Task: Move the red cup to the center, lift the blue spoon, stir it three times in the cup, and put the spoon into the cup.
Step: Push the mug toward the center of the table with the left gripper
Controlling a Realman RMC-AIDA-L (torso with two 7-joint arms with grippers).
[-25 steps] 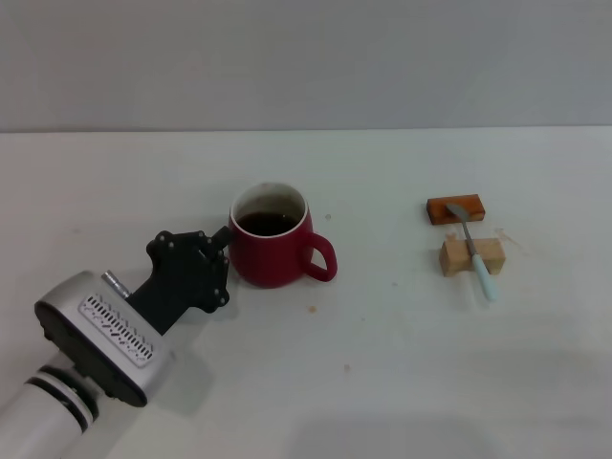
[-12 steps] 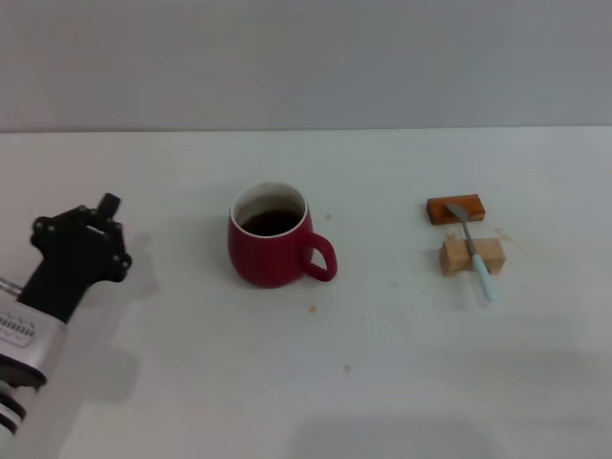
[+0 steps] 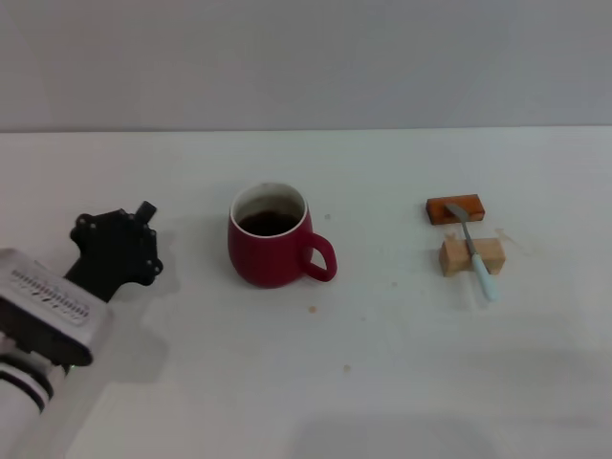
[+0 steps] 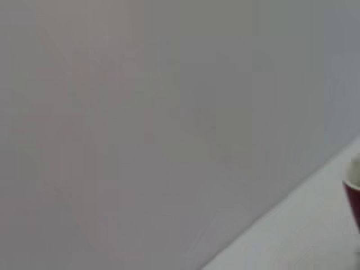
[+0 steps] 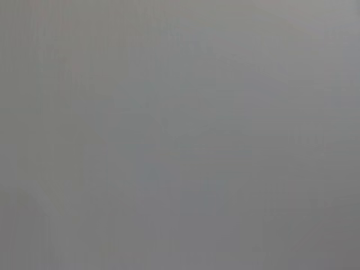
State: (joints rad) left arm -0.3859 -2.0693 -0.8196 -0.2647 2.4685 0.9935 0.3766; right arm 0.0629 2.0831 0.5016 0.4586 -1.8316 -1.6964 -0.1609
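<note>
Change: the left gripper [image 3: 134, 229] is sitting closer to the red cup [image 3: 271, 249] than it was half a second ago, though it is no longer touching the cup as it was 1 second ago; the cup and the spoon are lying where they were.
Left gripper: it is hovering over the white table [image 3: 316, 382] on the robot's left, well apart from the cup, with its black head pointing toward the cup; I cannot tell how far its fingers are parted, and nothing is showing in its hold.
Left wrist view: it is taking in mostly grey wall, with an edge of the red cup [image 4: 354, 194] peeking in at the frame border.
Right gripper: it is not showing in any view; the right wrist view is giving only a flat grey field.
Red cup: it is standing upright near the middle of the table, handle turned toward the robot's right, dark liquid inside its white interior.
Blue spoon [image 3: 475, 253]: it is lying across the tan wooden block [image 3: 470, 255], its grey bowl resting on the orange-brown block [image 3: 455, 207], its pale blue handle reaching toward the robot, well to the right of the cup.
</note>
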